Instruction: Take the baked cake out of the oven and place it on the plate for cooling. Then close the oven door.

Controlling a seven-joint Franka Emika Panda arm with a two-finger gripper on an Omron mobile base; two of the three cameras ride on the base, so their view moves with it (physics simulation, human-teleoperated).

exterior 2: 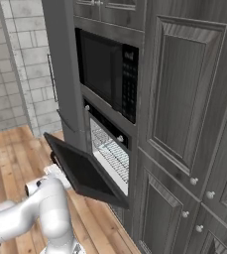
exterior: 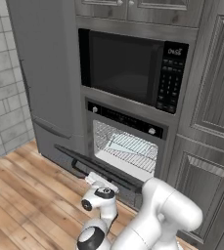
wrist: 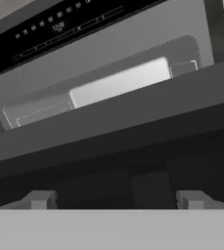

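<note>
My two-finger claw [wrist: 116,199], fingers spread, sits low centre under the wide black drop-down oven door [wrist: 113,122], placed to push it shut.

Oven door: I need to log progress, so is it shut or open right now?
Open, partway down. The oven door tilts out from the oven, and the wire racks show behind it.
</note>
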